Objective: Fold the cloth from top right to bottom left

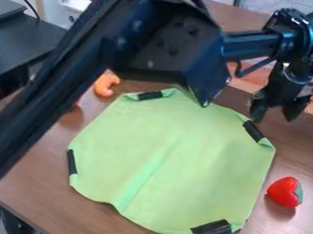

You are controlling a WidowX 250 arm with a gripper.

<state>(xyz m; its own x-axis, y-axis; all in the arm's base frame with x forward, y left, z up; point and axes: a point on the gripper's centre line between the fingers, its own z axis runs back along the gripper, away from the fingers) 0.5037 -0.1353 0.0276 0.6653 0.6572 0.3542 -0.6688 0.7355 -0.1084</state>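
Desk: brown wood-look top (pixel 40 196), running under everything described here, one near corner at the lower left.
Near right strip: a black strip (pixel 211 230) across the cloth's near right corner.
Cloth: light green (pixel 183 160), spread out on the desk in the middle of the view, roughly eight-sided, with a soft crease running from its middle toward the near edge.
Strawberry: red with a green leafy end (pixel 286 192), on the desk to the right of the cloth, apart from it.
Left strip: black (pixel 72 161), along the cloth's left edge.
Upper right strip: black (pixel 253 131), slanting across that corner.
Top strip: black (pixel 150 95), at the cloth's far left corner.
Robot arm: black (pixel 68 73), crossing the view from the left edge up to the top, then bending right; its elbow covers part of the cloth's far edge.
End effector: black (pixel 276 107), pointing down just beyond the cloth's upper right corner, its two fingers apart with a gap between them.
Curved orange item: (pixel 106 84) on the desk, beyond the cloth's far left side.
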